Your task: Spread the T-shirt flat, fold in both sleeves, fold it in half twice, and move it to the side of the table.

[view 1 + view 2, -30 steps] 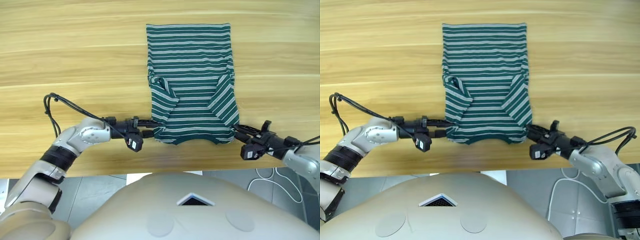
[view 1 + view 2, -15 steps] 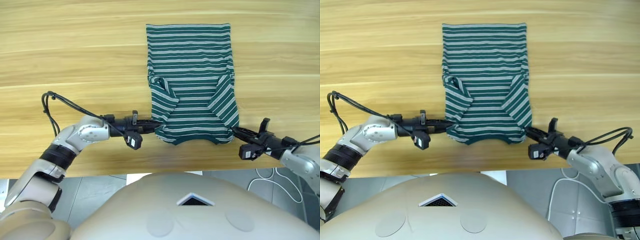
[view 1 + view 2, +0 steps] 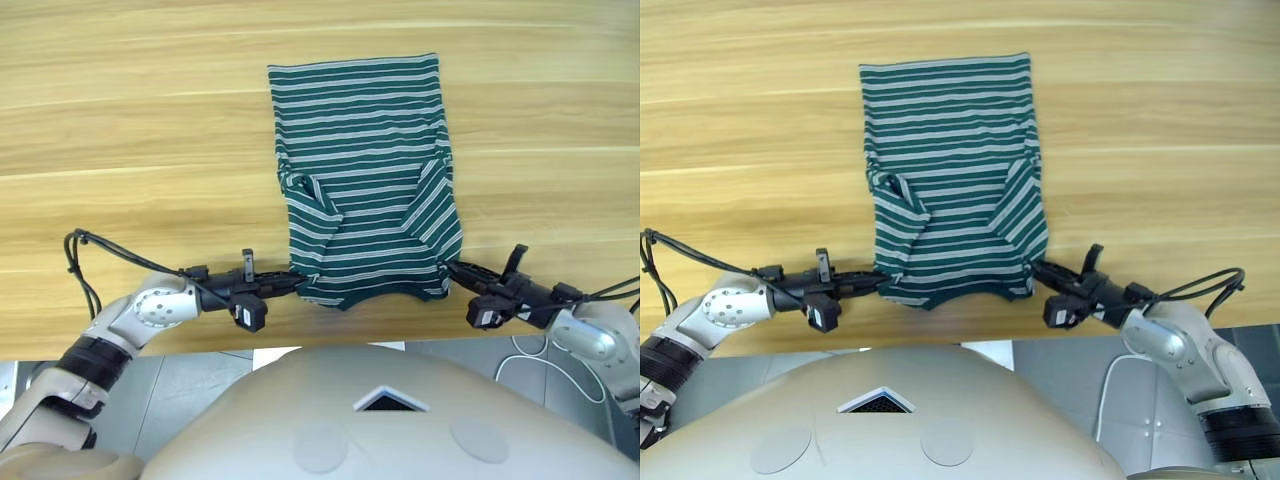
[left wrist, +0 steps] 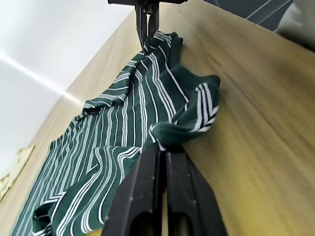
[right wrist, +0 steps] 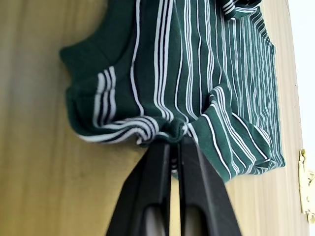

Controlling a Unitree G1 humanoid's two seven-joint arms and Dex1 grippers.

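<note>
A dark green T-shirt with white stripes [image 3: 365, 175] lies on the wooden table [image 3: 140, 130], both sleeves folded in over its body and its collar end toward the near edge. My left gripper [image 3: 297, 284] is shut on the near left shoulder corner of the T-shirt [image 4: 184, 130]. My right gripper [image 3: 450, 270] is shut on the near right shoulder corner of the T-shirt [image 5: 162, 129]. Both corners sit close to the table's near edge, slightly bunched at the grips.
The table stretches wide to the left and right of the shirt. Its near edge [image 3: 200, 350] runs just below both grippers. Grey floor and a white cable [image 3: 535, 350] lie beyond that edge at the lower right.
Both grippers have pulled back toward the near edge with the shirt's shoulder corners, dragging the whole T-shirt nearer and a little to the left.
</note>
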